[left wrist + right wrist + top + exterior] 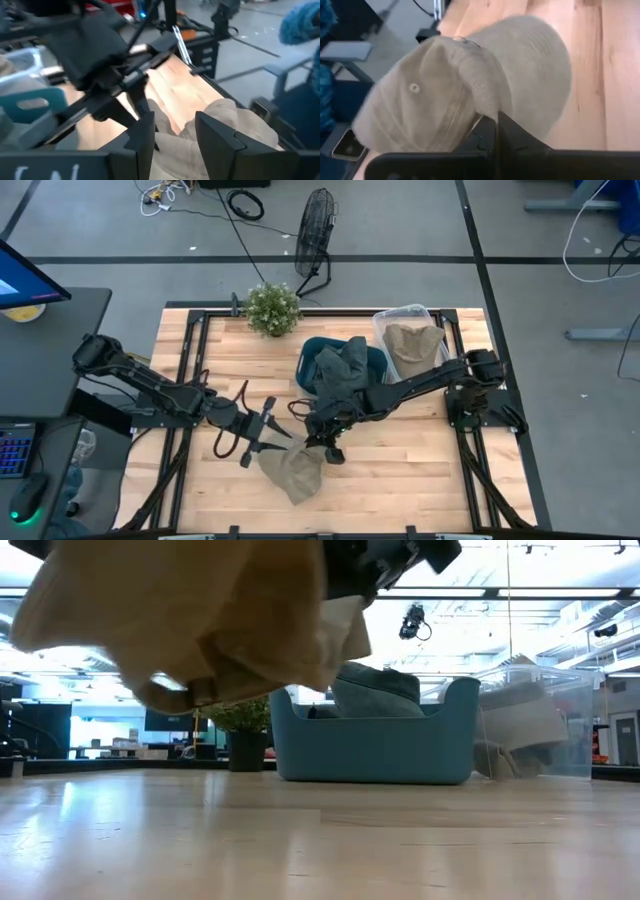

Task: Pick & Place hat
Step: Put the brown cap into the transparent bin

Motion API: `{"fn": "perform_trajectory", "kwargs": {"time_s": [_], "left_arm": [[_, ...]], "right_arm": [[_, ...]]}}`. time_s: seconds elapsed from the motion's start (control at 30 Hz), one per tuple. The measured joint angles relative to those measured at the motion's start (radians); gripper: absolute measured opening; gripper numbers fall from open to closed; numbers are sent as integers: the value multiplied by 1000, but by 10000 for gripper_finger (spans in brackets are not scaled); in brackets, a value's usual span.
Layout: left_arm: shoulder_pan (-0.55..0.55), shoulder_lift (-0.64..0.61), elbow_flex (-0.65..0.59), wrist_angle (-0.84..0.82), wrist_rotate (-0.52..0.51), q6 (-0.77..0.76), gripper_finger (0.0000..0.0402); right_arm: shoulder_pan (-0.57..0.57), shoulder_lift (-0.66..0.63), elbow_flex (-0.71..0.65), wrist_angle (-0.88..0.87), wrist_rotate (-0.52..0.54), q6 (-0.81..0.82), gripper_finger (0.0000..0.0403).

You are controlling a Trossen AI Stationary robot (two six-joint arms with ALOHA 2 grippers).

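Note:
A tan cap (293, 472) hangs in the air near the table's front middle. In the low view the cap (190, 620) is clear of the wood. My right gripper (325, 446) reaches in from the right and is shut on it; its wrist view shows the cap's crown with the top button (413, 88). My left gripper (262, 432) sits just left of the cap and is open. In its wrist view the fingers (216, 135) stand on either side of the cap's cloth (235, 125). My right gripper pinches a raised fold of the cap's crown (482, 97), beside the brim (545, 60), between its two shut fingers (496, 131). The cap is lifted clear of the table and hangs below and in front of the fingers. Whether my left gripper touches the cap, I cannot tell.
A blue bin (378, 360) holding dark grey hats (338, 370) stands behind the grippers. A clear bin (382, 328) with another tan hat (415, 345) is to its right, and a potted plant (272, 308) sits at the far edge. Bare wood (420, 470) lies front right.

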Motion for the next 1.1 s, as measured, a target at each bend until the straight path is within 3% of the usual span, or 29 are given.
{"fn": "perform_trajectory", "kwargs": {"time_s": [0.2,0.5,0.67,0.93,1.1], "left_arm": [[0,0,0,53,-108,49,138],[1,0,0,56,-150,25,131],[1,0,0,54,-150,25,131],[1,0,0,53,-150,25,131],[1,0,0,53,-150,25,131]], "right_arm": [[40,-116,0,-218,171,8,2],[92,-494,0,-577,620,25,2],[62,-680,0,-824,891,48,2],[-115,-798,0,-1249,980,286,2],[-236,-798,-3,-1353,980,244,2]]}}
